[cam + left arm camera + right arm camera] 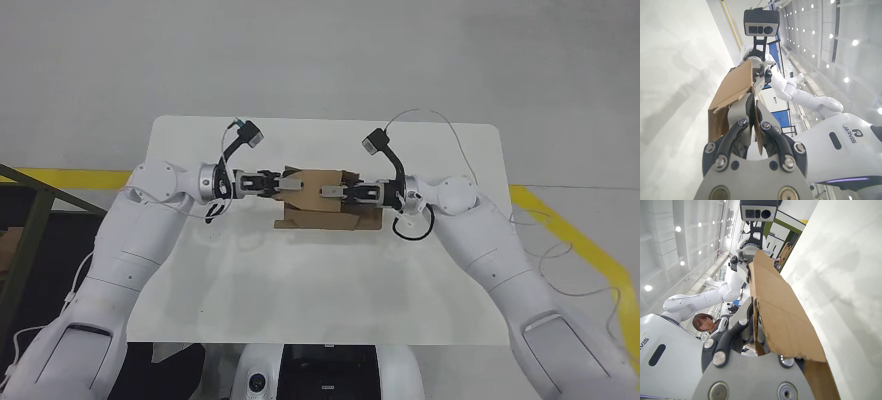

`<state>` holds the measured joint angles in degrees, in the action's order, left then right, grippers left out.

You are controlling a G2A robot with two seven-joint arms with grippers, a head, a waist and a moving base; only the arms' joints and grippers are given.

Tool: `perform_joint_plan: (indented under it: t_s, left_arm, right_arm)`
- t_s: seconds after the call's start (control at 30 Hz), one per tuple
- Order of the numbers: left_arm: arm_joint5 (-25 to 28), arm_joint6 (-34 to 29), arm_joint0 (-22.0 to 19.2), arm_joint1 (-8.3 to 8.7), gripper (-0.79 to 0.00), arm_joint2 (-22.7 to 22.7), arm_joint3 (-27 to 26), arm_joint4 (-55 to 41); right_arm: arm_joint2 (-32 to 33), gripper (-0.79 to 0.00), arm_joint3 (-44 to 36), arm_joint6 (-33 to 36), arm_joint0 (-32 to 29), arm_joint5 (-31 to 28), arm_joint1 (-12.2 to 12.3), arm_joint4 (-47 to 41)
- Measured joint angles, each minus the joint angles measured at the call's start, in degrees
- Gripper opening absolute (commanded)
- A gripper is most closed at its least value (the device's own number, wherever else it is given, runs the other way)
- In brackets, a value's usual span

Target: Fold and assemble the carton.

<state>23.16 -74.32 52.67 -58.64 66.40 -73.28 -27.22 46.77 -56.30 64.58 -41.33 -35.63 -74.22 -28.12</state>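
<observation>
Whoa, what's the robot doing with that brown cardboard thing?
The robot is holding a brown cardboard carton between its two arms, over the white table. The left gripper has its jaws closed on a cardboard flap at one end. The right gripper pinches the cardboard at the other end. The carton is only partly folded, with panels sticking out at angles, so it is not a finished box yet.

Bright, even light from ceiling lamps (round glaring spots); soft shadows on the white table.
</observation>
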Motion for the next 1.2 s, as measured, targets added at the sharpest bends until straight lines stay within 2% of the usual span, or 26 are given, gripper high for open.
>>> perform_joint_plan:
  t_s: [0.73,1.2]
  left_arm:
    - [-3.99,-5.33,2.37,0.71,0.000,3.28,-5.20,-9.92]
    - [-4.45,-2.35,0.79,-0.03,0.000,-0.11,-7.53,-6.12]
  right_arm:
    - [0.49,-0.785,0.36,-2.39,-0.30,1.86,-0.49,4.01]
    - [0.45,-0.785,-2.00,-2.69,-1.15,1.67,-0.82,5.45]
